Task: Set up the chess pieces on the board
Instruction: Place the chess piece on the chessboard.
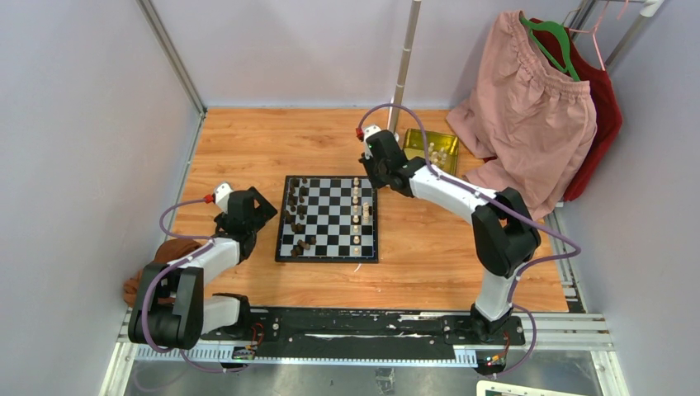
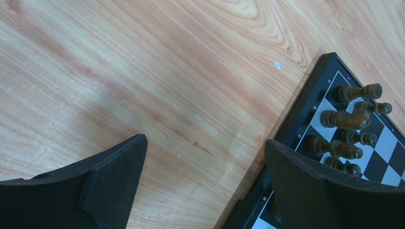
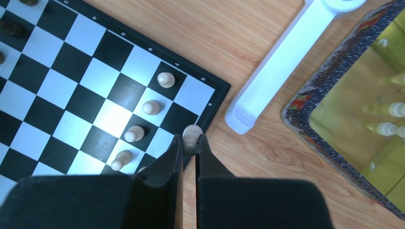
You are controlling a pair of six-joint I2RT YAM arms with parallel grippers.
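Fingers: R gripper (image 3: pixel 190 141) pinches cream piece (image 3: pixel 192 131) at board (image 3: pixel 62 62) edge; L gripper (image 2: pixel 205 141) wide open, pointing down.

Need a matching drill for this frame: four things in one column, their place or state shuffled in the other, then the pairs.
Column 1
1. left gripper
2. right gripper
3. dark chess pieces
4. gold tin

Column 2
A. holds a few cream pieces, off the board
B. open, over the wooden table beside the board
C. shut on a cream piece at the board's edge
D. grouped on the board's side nearest the left arm

Pairs: 1-B, 2-C, 3-D, 4-A
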